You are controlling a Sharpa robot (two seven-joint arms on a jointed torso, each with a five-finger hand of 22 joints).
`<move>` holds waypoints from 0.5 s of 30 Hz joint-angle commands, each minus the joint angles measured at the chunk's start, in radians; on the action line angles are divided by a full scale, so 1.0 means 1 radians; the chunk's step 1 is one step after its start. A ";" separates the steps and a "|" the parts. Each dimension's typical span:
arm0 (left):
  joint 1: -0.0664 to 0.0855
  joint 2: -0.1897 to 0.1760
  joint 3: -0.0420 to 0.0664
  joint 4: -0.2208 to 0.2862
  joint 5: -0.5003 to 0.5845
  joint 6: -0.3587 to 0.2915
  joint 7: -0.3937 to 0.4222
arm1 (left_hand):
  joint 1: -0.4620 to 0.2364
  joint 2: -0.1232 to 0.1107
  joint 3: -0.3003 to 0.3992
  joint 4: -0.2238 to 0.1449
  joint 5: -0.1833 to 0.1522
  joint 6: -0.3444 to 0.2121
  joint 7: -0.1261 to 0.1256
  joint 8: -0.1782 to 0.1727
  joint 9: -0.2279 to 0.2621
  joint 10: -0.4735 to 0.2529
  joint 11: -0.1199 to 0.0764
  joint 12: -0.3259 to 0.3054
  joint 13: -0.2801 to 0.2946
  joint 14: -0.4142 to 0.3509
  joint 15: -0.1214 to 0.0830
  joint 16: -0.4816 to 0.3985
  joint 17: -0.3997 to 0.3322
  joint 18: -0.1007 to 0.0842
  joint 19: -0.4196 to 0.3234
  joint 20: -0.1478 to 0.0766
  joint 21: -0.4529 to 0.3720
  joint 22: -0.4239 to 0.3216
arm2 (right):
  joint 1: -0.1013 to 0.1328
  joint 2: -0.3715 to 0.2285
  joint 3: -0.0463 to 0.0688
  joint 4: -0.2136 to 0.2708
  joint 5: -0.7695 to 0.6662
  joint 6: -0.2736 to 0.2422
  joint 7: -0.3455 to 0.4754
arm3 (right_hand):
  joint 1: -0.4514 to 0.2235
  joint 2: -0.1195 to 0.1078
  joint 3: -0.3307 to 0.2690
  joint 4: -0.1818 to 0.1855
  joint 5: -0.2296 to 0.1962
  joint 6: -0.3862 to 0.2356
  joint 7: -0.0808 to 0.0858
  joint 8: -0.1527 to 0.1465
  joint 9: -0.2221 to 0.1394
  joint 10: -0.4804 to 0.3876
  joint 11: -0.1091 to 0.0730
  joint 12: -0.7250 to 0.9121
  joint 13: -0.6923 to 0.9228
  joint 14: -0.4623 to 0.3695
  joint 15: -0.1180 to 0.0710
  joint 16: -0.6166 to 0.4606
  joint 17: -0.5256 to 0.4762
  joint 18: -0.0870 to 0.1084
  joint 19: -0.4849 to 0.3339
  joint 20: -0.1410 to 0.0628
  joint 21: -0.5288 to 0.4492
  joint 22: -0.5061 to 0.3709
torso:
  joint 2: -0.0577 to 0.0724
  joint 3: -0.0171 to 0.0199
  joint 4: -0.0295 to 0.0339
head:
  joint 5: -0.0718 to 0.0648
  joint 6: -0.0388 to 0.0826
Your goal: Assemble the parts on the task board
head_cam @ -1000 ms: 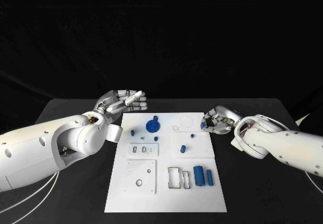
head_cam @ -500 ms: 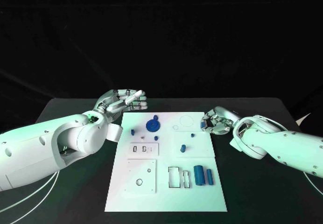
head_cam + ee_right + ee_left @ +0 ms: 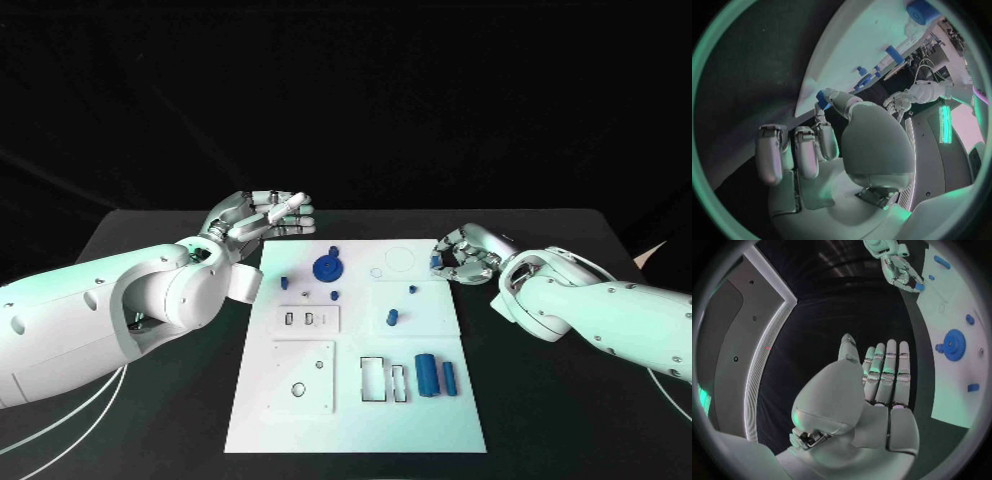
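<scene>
The white task board (image 3: 353,410) lies in the middle of the black table. On it are a blue gear (image 3: 329,268), a small blue peg (image 3: 391,318) and two blue cylinders (image 3: 427,373) side by side. My right hand (image 3: 464,255) hovers at the board's far right edge and pinches a small blue part (image 3: 823,97) between thumb and finger. The same part (image 3: 918,287) shows in the left wrist view, in my right hand (image 3: 901,269). Off the board's far left corner, my left hand (image 3: 268,215) holds nothing, and its fingers (image 3: 887,372) lie straight.
Smaller blue pieces (image 3: 284,284) sit near the gear. Raised white plates with slots (image 3: 307,320) and holes (image 3: 303,378) take up the board's left half, and a rectangular cut-out (image 3: 384,380) lies beside the cylinders. Bare black table (image 3: 577,420) flanks the board.
My right hand has barely moved, with the small blue part still in its pinch. The left hand has hardly moved.
</scene>
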 commanded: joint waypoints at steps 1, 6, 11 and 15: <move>0.000 0.001 0.001 -0.003 0.002 0.017 0.007 | 0.000 0.010 -0.005 0.000 -0.005 -0.009 -0.001 -0.002 0.001 -0.006 0.000 -0.002 -0.001 -0.007 -0.002 -0.006 0.001 0.011 0.001 0.004 -0.005 -0.001 | 0.001 -0.004 0.001 0.027 0.005 -0.069 -0.015 | -0.007 0.027 0.011 0.003 0.015 0.012 -0.013 0.016 0.027 0.007 -0.003 0.003 0.067 0.104 -0.008 0.006 0.263 -0.018 0.036 -0.010 0.005 0.199 | -0.004 -0.0012 -0.0023 | 0.003 0.000; 0.000 0.002 0.001 -0.015 0.003 0.016 0.006 | 0.000 0.011 -0.007 0.000 -0.005 -0.010 -0.001 -0.003 0.003 -0.007 0.000 -0.002 -0.001 -0.008 -0.002 -0.006 0.003 0.011 0.001 0.004 -0.005 -0.002 | 0.016 -0.007 0.002 0.085 -0.018 -0.071 -0.062 | -0.010 0.027 0.012 0.003 0.016 0.009 -0.013 0.016 0.028 0.003 -0.003 -0.001 0.063 0.104 -0.009 0.006 0.263 -0.018 0.035 -0.010 0.003 0.198 | -0.009 -0.0043 -0.0049 | 0.004 -0.001; 0.000 0.010 0.000 -0.032 0.007 0.017 0.005 | 0.000 0.011 -0.007 0.000 -0.005 -0.010 -0.001 -0.003 0.003 -0.007 0.000 -0.002 -0.001 -0.008 -0.002 -0.006 0.003 0.011 0.001 0.004 -0.005 -0.002 | 0.028 0.011 0.002 0.140 -0.058 -0.057 -0.115 | -0.010 0.027 0.013 0.001 0.014 0.007 -0.013 0.016 0.029 0.002 -0.003 -0.003 0.061 0.104 -0.009 0.006 0.263 -0.018 0.035 -0.011 0.004 0.198 | -0.015 -0.0088 -0.0034 | 0.010 -0.005; 0.000 0.020 -0.001 -0.047 0.010 0.019 0.004 | 0.000 0.011 -0.008 0.000 -0.005 -0.010 0.000 -0.002 0.003 -0.007 0.000 -0.002 -0.001 -0.008 -0.002 -0.007 0.003 0.011 0.001 0.004 -0.005 -0.002 | 0.031 0.050 0.002 0.167 -0.094 -0.039 -0.160 | -0.016 0.023 0.011 0.000 0.007 0.006 -0.013 0.017 0.032 -0.001 -0.003 -0.005 0.059 0.104 -0.009 0.006 0.263 -0.017 0.033 -0.011 0.001 0.196 | -0.020 -0.0126 -0.0009 | 0.024 -0.010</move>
